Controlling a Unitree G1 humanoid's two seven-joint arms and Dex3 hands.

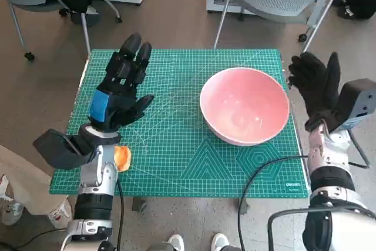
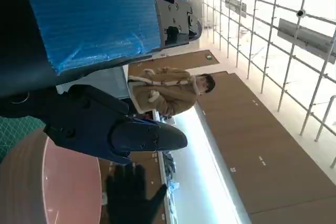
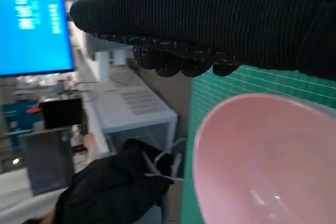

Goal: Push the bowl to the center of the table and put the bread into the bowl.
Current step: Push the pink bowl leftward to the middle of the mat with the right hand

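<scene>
Pink bowl [image 1: 245, 105] right of centre, right hand [image 1: 318, 86] beside it, spread, empty.
Hovers by rim, not touching; left hand [image 1: 121, 90] open.

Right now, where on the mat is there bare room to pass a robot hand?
Bare mat lies between the left robot hand and the pink bowl, and along the near edge. It is crowded at the right, where the right robot hand hovers beside the bowl.
</scene>
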